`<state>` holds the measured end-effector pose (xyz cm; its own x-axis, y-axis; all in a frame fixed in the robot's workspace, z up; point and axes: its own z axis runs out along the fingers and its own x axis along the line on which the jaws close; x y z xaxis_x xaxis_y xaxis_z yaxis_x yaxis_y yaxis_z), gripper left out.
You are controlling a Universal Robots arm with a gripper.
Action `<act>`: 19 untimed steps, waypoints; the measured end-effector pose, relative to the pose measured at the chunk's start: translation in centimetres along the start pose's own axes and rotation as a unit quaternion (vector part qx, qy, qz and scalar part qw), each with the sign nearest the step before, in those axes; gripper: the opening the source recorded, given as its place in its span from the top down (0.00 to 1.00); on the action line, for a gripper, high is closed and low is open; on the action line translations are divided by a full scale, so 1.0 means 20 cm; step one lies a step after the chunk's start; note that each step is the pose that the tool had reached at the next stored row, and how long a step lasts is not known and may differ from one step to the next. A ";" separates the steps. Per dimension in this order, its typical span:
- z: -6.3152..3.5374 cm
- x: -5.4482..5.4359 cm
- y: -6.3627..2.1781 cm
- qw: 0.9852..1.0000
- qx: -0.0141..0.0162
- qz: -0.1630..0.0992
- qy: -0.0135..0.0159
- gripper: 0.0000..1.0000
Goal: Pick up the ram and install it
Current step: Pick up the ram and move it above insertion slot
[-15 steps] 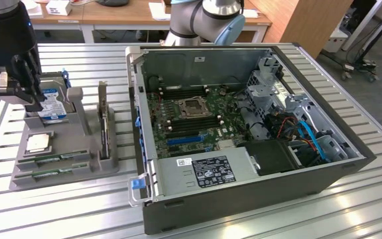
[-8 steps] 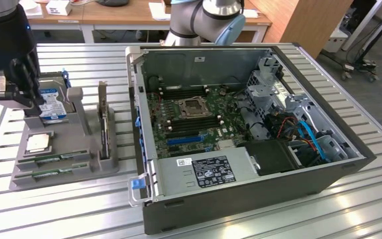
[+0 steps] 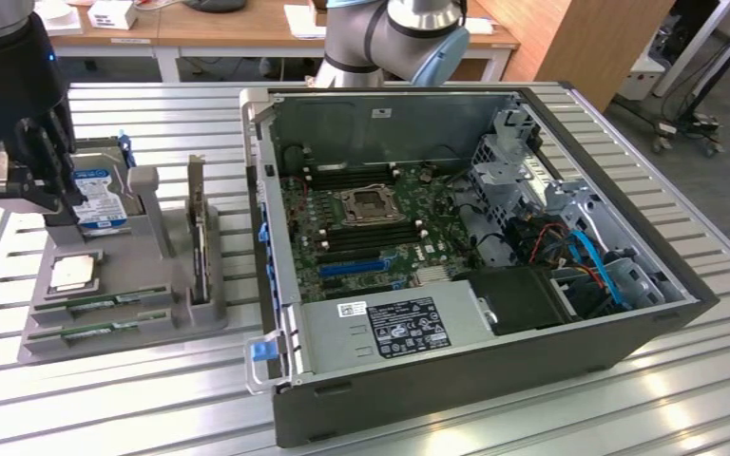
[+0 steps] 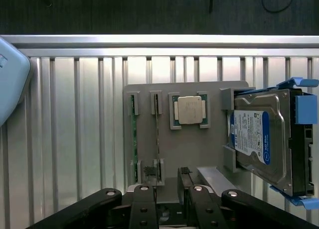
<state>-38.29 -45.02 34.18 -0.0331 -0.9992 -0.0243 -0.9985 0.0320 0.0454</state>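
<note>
You have the claw (image 4: 167,172) open and empty, poised over the grey holder (image 4: 199,149) on the tabletop (image 4: 75,139), where the ram (image 4: 133,139) sits edge-up in its slot.

Room above the ram sticks (image 3: 102,304) is free; processor and upright card (image 3: 197,223) border them, computer case (image 3: 467,389) beyond.
</note>
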 end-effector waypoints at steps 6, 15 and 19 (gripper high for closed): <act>0.012 0.00 0.000 1.000 0.000 0.000 -0.002 0.69; 0.073 0.00 -0.003 1.000 0.000 0.000 -0.002 0.69; 0.099 0.00 -0.005 1.000 0.000 0.000 -0.002 0.69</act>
<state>-38.29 -45.02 32.19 -0.0330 -0.9991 -0.0275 -0.9985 0.0317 0.0455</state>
